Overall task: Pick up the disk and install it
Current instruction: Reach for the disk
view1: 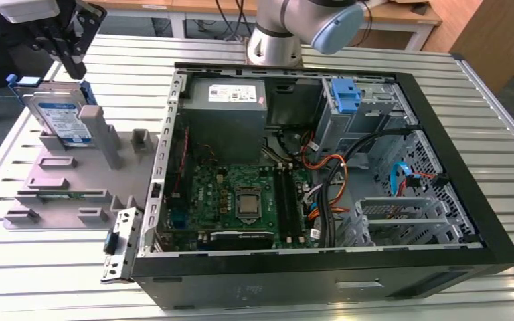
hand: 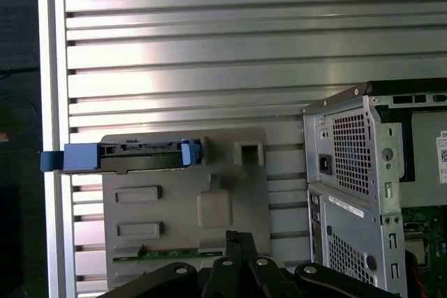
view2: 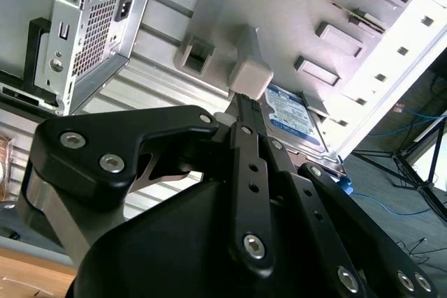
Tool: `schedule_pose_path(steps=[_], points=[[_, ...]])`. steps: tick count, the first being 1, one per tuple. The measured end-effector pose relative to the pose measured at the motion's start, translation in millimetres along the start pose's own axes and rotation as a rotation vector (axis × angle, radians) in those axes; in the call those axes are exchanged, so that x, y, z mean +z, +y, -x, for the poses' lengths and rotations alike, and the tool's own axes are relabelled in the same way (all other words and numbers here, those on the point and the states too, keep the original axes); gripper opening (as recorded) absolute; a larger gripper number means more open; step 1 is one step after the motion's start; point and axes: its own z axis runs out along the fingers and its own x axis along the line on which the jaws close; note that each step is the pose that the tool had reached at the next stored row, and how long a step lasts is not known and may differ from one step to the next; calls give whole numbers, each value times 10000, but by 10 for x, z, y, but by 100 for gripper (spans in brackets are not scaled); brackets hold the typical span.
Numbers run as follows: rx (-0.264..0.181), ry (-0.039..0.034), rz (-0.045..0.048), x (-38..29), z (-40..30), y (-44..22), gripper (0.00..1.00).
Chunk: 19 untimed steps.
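blue-railed silver-grey disk (view1: 61, 120) — grey fixture (view1: 61, 179), ribbed silver table (view1: 43, 274)

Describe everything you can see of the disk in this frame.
The disk is a flat silver-grey drive with a white-and-blue label, framed by blue plastic rails with a tab jutting from one end. It stands on edge in a slot of the grey holder on the slatted table, to the exterior view's left of the open computer case. The gripper hangs just above it, shut and empty; no contact shows.
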Motion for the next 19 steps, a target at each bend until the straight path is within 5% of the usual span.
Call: schedule_pose_path(steps=[19], points=[[0,0,0,2,-295,-22,11]])
